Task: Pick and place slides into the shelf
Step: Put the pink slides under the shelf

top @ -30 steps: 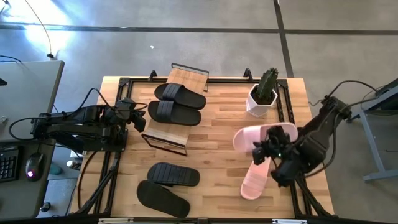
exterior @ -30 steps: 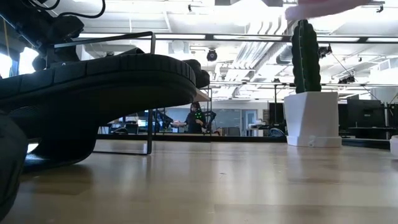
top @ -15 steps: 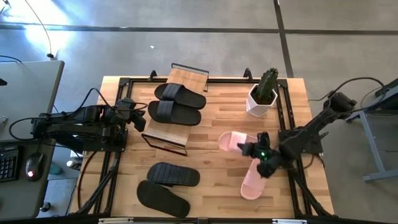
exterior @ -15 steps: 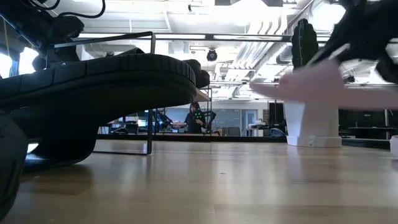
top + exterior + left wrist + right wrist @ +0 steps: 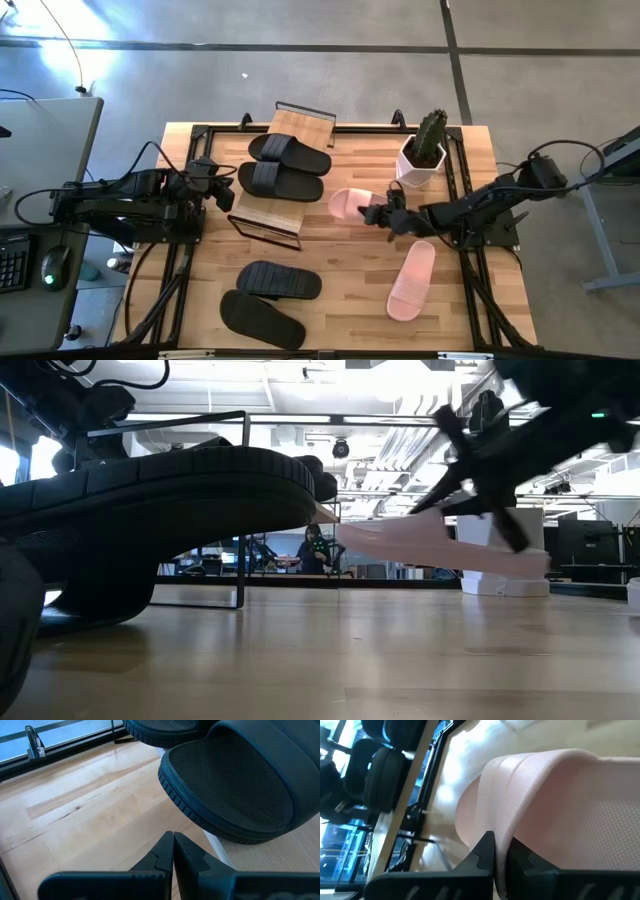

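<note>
My right gripper (image 5: 380,213) is shut on a light pink slide (image 5: 348,204) and holds it above the middle of the table, just right of the shelf (image 5: 262,216). Two black slides (image 5: 289,152) (image 5: 279,181) lie on the shelf's slanted boards. Another two black slides (image 5: 279,280) (image 5: 262,318) lie on the table at the near left. The second pink slide (image 5: 412,280) lies on the table at the near right. My left gripper (image 5: 173,846) waits shut at the shelf's left side, by the nearer shelved black slide (image 5: 230,785). My right gripper pinches the pink slide's ribbed strap at its edge (image 5: 516,822) between its two fingers (image 5: 482,852). The fingers come from the table's right, slanting a little downward. The slide (image 5: 430,545) hangs clear of the table, tilted, and sticks out past the fingers toward the shelf.
A white pot with a cactus (image 5: 422,150) stands at the far right, close behind the held slide. A black metal frame (image 5: 462,165) runs around the table's edges. Bare wood (image 5: 345,270) lies between the near black slides and the pink one.
My right gripper has swept down and toward the table's left, from over the right part to the middle near the shelf, rolling its wrist and staying shut. The pink slide has come along, lower now and turned with its free end toward the shelf.
</note>
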